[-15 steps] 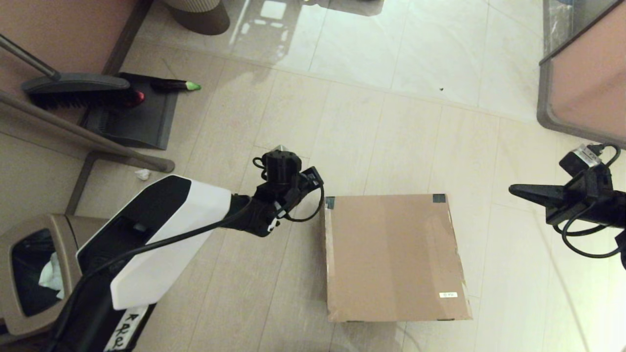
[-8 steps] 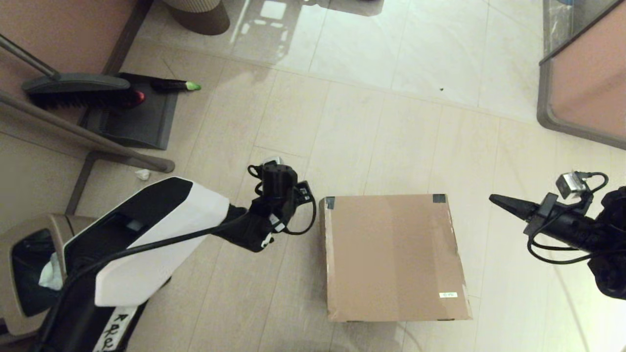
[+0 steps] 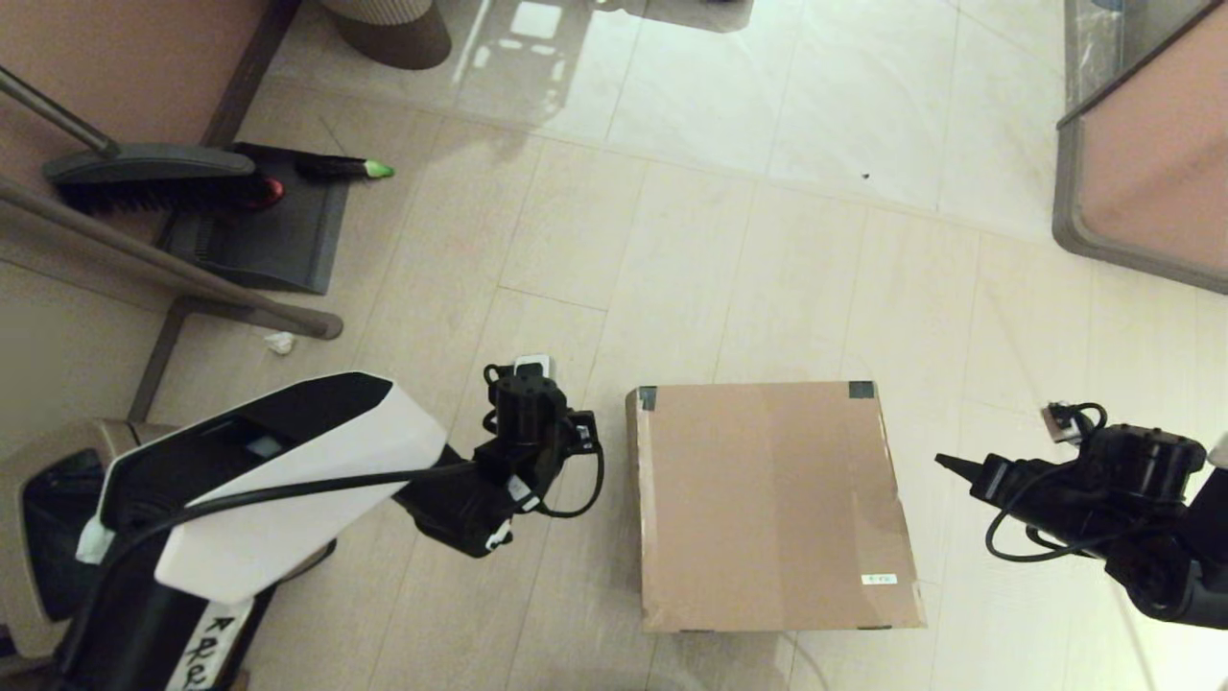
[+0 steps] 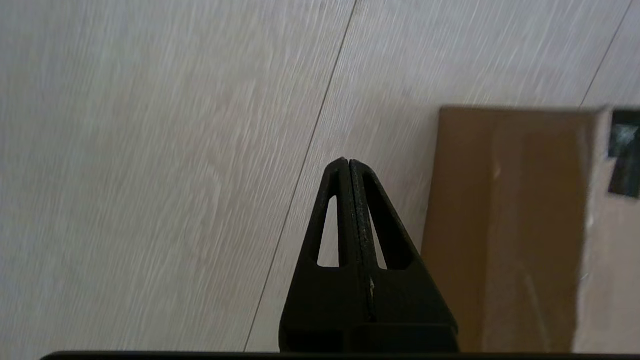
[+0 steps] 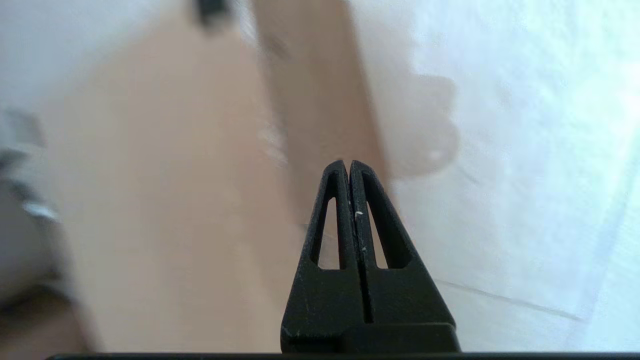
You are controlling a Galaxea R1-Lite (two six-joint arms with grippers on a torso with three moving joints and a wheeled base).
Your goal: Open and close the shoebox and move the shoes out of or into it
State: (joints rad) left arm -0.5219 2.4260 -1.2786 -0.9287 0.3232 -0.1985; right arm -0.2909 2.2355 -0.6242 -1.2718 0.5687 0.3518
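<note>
The shoebox (image 3: 767, 504) lies on the tiled floor with its flap lid down. Dark tape marks its two far corners and a small white label (image 3: 879, 579) sits near the front right. The shoes are out of view. My left gripper (image 4: 346, 161) is shut and empty, low over the floor beside the box's left wall (image 4: 505, 225); in the head view only its wrist (image 3: 523, 413) shows, left of the box's far corner. My right gripper (image 3: 945, 463) is shut and empty, pointing at the box's right side with a small gap; in its own view (image 5: 348, 162) it hangs beside the box's edge.
A brown trash bin (image 3: 58, 518) stands at my near left under the left arm. A broom (image 3: 144, 178) and dustpan (image 3: 259, 230) lie at the far left behind a slanted metal rail (image 3: 173, 269). A cabinet corner (image 3: 1142, 144) stands at the far right.
Both arms have drawn toward me. The left wrist slid back along the box's left side. The right gripper came down and leftward, closer to the box's right side.
</note>
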